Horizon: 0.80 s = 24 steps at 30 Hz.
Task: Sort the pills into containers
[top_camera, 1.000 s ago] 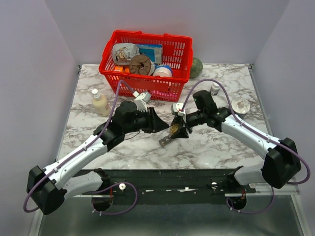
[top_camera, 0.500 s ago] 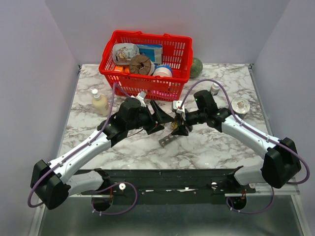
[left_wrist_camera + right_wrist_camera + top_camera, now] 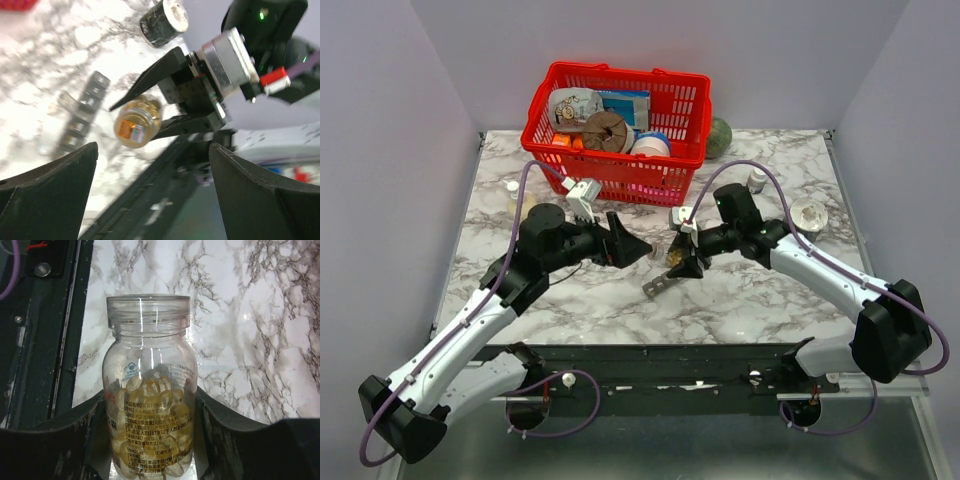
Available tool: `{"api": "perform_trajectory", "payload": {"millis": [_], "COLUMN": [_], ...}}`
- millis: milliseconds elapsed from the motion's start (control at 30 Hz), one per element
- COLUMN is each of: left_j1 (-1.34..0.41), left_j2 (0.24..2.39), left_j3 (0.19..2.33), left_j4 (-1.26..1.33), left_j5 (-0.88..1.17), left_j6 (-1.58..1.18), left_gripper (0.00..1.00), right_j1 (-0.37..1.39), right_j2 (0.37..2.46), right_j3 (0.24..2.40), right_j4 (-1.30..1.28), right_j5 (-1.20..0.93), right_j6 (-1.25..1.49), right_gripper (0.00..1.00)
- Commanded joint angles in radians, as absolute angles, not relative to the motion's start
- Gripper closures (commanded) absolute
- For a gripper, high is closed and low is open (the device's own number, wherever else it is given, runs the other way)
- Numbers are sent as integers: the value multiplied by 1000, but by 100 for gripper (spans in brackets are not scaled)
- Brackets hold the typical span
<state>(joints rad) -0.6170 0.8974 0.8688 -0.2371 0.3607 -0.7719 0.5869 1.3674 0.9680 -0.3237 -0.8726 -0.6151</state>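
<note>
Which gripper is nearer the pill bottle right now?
Right. The right gripper has its fingers closed around the pill bottle, holding it above the table. The left gripper stands open just to the bottle's left, not touching it.

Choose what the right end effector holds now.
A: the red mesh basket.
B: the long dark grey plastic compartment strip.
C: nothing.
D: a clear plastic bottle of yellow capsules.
D: the right wrist view shows the right end effector clamped on both sides of the clear plastic bottle of yellow capsules.
</note>
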Motion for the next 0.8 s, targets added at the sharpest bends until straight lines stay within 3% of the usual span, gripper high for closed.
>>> {"api": "perform_trajectory", "payload": {"millis": [0,67,233,533,767], "left_j1": [-609,-611,-672,-721,-765], "left_j2": [853,827,700,837,920], "left_j3": [819,773,606,641,712], "left_j4": [-243,-148,-5,121,2], "left_j5": [458,605,672,706,670], "left_j6": [-337,-237,218,302,402], "left_gripper": [1,1,1,1,9], "right_j1": [584,584,584,586,587], "right_j2": [1371,1373,1385,1404,1408], "right_j3": [982,983,1002,1012,1014], "right_j4": [-368,-386,-502,-548,-555], "right_j5": [-978,-1006,-1114,-1135,-1141], "right_j6": [-663,-695,-817,-857,-864], "right_gripper": [96,96,96,96,96]}}
